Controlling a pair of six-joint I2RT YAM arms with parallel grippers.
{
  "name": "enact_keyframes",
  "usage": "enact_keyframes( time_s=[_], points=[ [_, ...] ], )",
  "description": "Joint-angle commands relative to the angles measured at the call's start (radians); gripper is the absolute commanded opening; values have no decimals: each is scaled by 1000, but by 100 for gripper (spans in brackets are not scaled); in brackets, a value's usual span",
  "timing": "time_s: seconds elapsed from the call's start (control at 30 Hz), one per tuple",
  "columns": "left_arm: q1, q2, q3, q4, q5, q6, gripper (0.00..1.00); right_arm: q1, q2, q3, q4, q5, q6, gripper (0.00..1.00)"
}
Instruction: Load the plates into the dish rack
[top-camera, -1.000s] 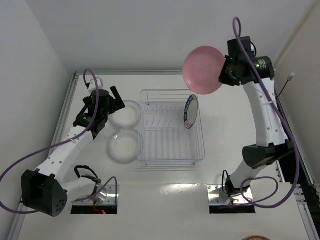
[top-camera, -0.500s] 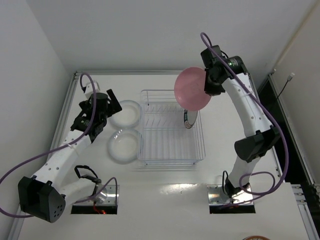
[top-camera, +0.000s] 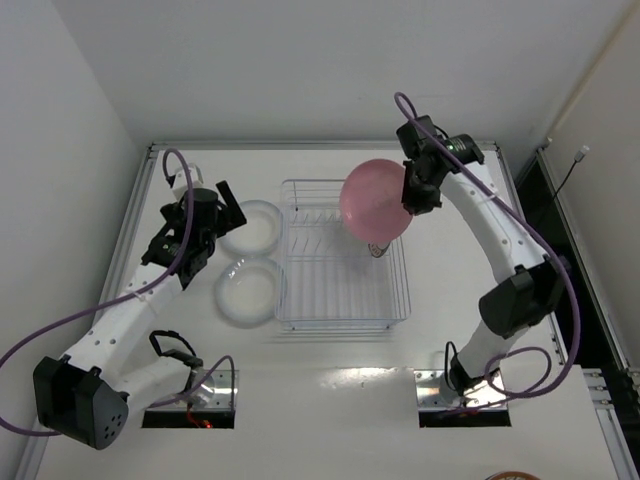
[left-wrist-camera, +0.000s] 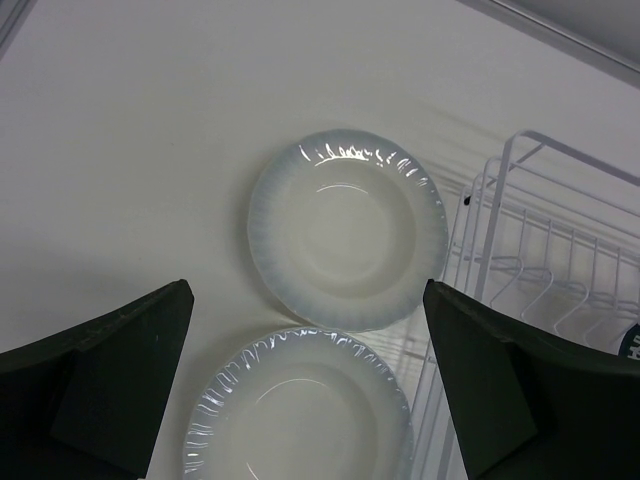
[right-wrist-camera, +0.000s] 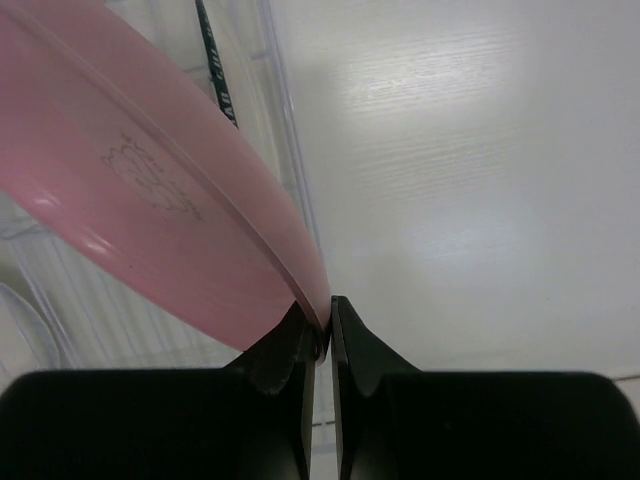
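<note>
Inside the rectangular clear wire dish rack (top-camera: 330, 290), mid-table: a single white round plate with a dark blue-green patterned rim (right-wrist-camera: 214, 72). Set on edge near the rack's right side; only a sliver seen from above, the rest hidden behind a raised plate.

Held over the rack's far right corner: one plain pink round plate (top-camera: 372, 200), tilted, face toward the overhead camera. Pinched at its rim by the right gripper (right-wrist-camera: 322, 322), black fingers clenched tight on the pink edge. Impossible to tell whether touching the rack or the patterned plate beneath.

Flat on the white table (top-camera: 330, 400), just left of the rack: two translucent whitish plates with fluted rims, neither in any container. Far one (left-wrist-camera: 347, 243) and near one (left-wrist-camera: 300, 410) edge to edge, almost touching, the near one right against the rack's left wall.

Above that pair, the left gripper (left-wrist-camera: 308, 300), fingers spread wide and released, grasping nothing, both whitish plates framed between them in the wrist view.

By count: four plates in all, with one racked, one in the air, two on the table. One rack. Two arms.
</note>
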Motion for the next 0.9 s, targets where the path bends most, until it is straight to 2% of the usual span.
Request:
enact_keyframes(
  time_s=[0.0, 0.07, 0.13, 0.3, 0.5, 0.63, 0.87],
  points=[
    [-14, -31, -3, 3, -13, -12, 100, 9, -209, -55, 224, -2, 29, 0],
    [-14, -31, -3, 3, -13, -12, 100, 9, -257, -89, 248, 55, 105, 0],
    [-14, -31, -3, 3, -13, -12, 100, -14, -271, -111, 272, 7, 124, 0],
    [-23, -31, -3, 3, -4, -12, 100, -23, -199, -99, 148, -64, 86, 0],
    [-23, -31, -3, 12, -4, -12, 100, 58, -168, -99, 30, 147, 194, 0],
    [-23, -40, -12, 12, -4, -12, 100, 107, -80, -35, -158, 319, 331, 0],
    [-23, -49, -21, 12, -4, -12, 100, 190, -58, -93, -159, 319, 342, 0]
  ],
)
